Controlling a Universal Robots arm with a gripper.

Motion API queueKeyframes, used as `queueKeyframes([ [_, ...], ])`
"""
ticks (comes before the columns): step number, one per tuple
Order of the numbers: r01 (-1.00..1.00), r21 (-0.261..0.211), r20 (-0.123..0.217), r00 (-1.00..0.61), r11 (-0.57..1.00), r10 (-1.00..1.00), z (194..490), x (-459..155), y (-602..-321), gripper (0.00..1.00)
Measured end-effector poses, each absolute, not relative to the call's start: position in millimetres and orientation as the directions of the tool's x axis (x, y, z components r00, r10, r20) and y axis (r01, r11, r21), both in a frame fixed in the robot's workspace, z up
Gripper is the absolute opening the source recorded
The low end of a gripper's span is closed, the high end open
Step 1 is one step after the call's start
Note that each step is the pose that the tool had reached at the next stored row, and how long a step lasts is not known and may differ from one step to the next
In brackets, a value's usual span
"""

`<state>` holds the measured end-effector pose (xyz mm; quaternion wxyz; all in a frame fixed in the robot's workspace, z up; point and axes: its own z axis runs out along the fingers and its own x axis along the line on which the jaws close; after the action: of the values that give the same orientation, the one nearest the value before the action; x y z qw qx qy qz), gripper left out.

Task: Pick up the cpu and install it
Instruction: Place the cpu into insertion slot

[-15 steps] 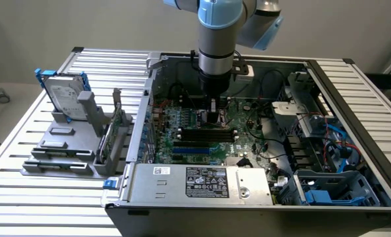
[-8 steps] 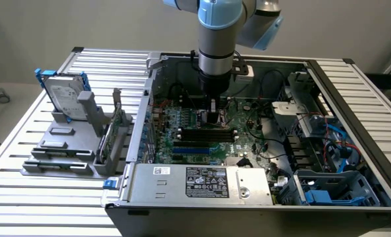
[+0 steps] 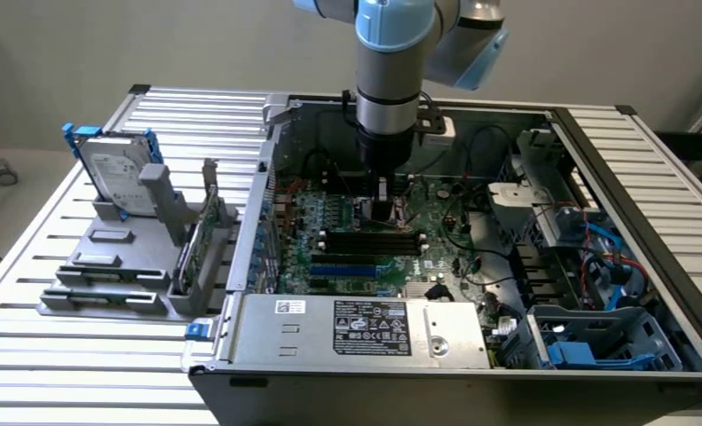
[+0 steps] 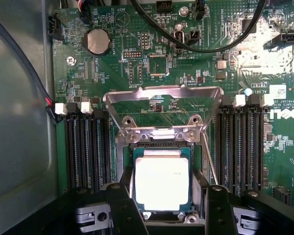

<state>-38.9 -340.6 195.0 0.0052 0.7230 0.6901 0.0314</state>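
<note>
Wrist view: the claw (image 4: pixel 169 191) hangs over the board's (image 4: pixel 196 63) socket (image 4: pixel 198 169), its black fingers (image 4: pixel 121 208) spread wide on either side of the cpu (image 4: pixel 161 182). The cpu lies flat in the socket below the raised plate (image 4: pixel 161 98). A gap shows at one finger; contact at the other is hard to judge. From the exterior view, the arm (image 3: pixel 389 89) covers the socket.

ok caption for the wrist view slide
Cpu at the motherboard beneath the gripper, metal clamp frame lifted open, memory slots either side.
</note>
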Motion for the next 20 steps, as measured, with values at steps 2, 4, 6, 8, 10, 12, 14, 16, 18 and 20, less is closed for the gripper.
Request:
queueKeyframes([
  [2,0.998,0.051,0.036,0.045,-0.047,0.998,194.8,-38.9,-339.9,0.55],
  [4,0.998,0.051,0.033,0.045,-0.047,0.998,194.7,-38.8,-339.6,0.55],
  [6,0.998,0.052,0.03,0.045,-0.047,0.999,194.6,-38.9,-339.5,0.55],
  [8,0.998,0.052,0.025,0.045,-0.047,0.999,194.6,-38.9,-339.5,0.55],
  [10,0.998,0.052,0.022,0.045,-0.046,0.999,194.6,-39.0,-339.6,0.55],
  [12,0.998,0.052,0.019,0.045,-0.046,0.999,194.6,-39.0,-339.5,0.55],
  [14,0.998,0.052,0.016,0.045,-0.046,0.999,194.6,-39.0,-339.4,0.55],
  [16,0.998,0.052,0.014,0.044,-0.045,0.999,194.6,-39.0,-339.3,0.55],
  [18,0.998,0.052,0.013,0.044,-0.044,0.999,194.6,-39.0,-339.1,0.55],
  [20,0.998,0.052,0.012,0.043,-0.044,0.999,194.6,-39.1,-338.8,0.55],
])
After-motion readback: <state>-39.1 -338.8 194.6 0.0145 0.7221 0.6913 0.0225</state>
